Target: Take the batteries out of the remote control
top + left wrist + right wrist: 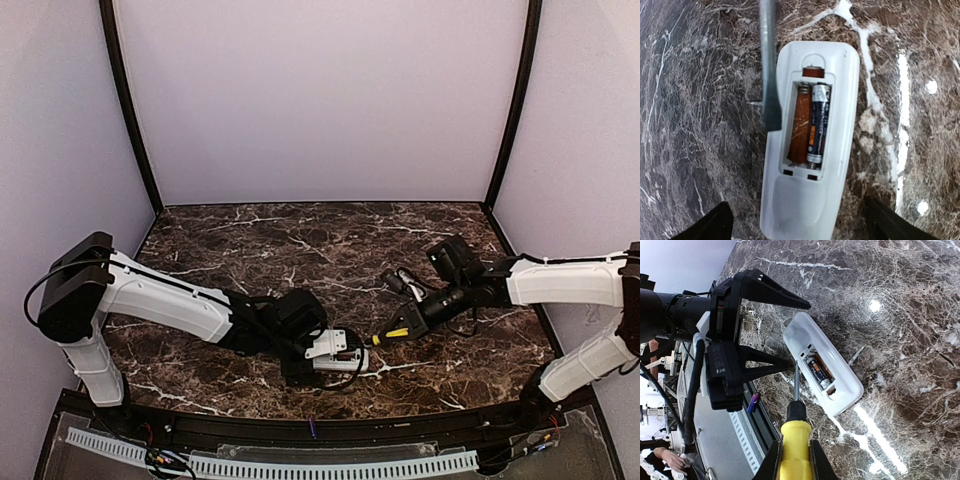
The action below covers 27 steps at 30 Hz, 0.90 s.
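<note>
The remote control [800, 210] lay on the marble tabletop [695, 110], in the middle of the left wrist view, with its compartment [801, 127] uncovered. One dark battery [819, 125] was seen in the right-hand bay, while the reddish bay beside it stood empty; a small purplish cylinder [753, 402], judged to be the other battery, was seen on the black rail [762, 421] at the lower left of the right wrist view, well apart from the remote. The left pincer [799, 334] was spread wide on either side of the remote's end, with nothing gripped; the right pincer [794, 462] was clamped on the yellow handle of a screwdriver [792, 432], whose tip was held in the air above the remote. The step in hand was judged to be the prying out of the remaining battery; for the next move, the tip would have to be brought down and worked under that battery's end, and the remote would likely need to be steadied first.
</note>
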Motion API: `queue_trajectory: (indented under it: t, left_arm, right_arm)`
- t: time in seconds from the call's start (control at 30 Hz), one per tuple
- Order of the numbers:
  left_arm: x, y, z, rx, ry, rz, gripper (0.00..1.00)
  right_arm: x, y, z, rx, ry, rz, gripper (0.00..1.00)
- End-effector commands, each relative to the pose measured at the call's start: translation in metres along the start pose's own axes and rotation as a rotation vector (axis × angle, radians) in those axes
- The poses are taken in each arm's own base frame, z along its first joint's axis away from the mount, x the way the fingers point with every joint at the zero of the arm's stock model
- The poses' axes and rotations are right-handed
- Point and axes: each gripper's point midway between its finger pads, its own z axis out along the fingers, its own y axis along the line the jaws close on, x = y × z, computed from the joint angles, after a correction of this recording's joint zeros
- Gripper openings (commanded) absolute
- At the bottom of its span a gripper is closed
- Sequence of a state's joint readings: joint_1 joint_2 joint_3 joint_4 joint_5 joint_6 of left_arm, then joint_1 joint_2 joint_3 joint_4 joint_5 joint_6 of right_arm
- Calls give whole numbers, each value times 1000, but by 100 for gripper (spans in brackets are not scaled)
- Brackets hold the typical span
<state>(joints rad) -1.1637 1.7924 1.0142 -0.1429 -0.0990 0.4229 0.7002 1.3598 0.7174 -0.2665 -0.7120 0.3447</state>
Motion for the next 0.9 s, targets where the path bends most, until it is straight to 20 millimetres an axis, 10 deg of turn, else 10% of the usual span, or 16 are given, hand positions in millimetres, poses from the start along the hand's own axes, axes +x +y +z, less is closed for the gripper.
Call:
queue_trajectory:
  t: [0.0,0.53,0.87]
  left_arm:
    - [-13,6,-19,-25,-60,-43,98]
    - [-22,8,-77,45,-499,-171,99]
    - [-5,10,-61,75,-638,-97,98]
  right_arm:
    - [-16,6,-11,18,-56,-44,0]
    - [-36,20,-38,41,-165,-106,0]
    - [-30,25,-46,28,-183,-101,0]
